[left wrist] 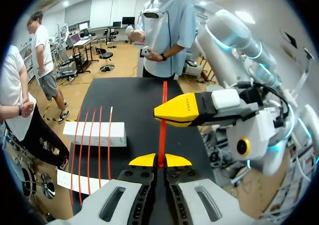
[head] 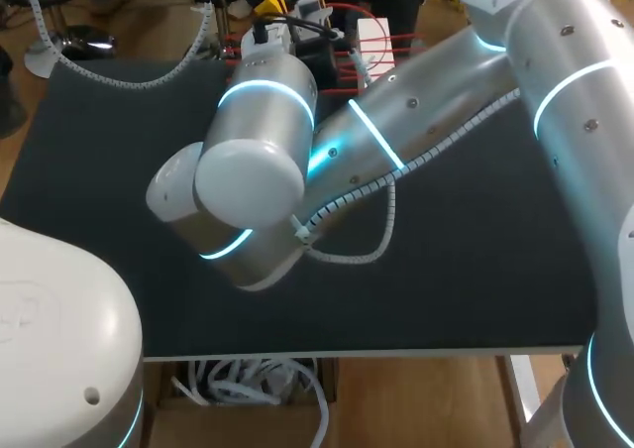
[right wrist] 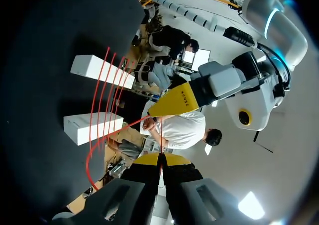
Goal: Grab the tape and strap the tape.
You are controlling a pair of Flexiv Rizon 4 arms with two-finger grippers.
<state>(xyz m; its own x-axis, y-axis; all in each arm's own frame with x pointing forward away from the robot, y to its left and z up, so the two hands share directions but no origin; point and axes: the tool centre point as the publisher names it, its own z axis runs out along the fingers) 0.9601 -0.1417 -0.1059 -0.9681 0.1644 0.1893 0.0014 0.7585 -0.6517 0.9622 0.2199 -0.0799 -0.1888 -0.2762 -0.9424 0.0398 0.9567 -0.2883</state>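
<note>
1. 1 strand of red tape (left wrist: pixel 162 130), the task's thing. It is held off the table and runs straight from my left gripper (left wrist: pixel 160 160) to the tip of my right gripper (right wrist: pixel 160 159). In the right wrist view a slack loop of it curves away beside the fingers.
2. Left gripper: fingers together, clamped on the tape's near end.
3. Right gripper: fingers together, with the tape pinched between the yellow tips. The 2 grippers stand near each other.
4. 5 laid strands (left wrist: pixel 89 135), side by side across the white blocks (right wrist: pixel 93 128). There are 2 blocks, well apart.
5. Black table (head: pixel 99 170), which bears the blocks. In the head view my arms hide most of the work.
6. Step in hand, as I judge it: carry the held strand over the 2 blocks and set it down beside the 5 strands.
7. To do it well:
   - Move both arms as 1 so the tension stays even.
   - Line the strand up parallel to its neighbours before lowering.
   - Steer the slack loop clear of the laid strands.
   - Release only once the tape bears on both blocks.
</note>
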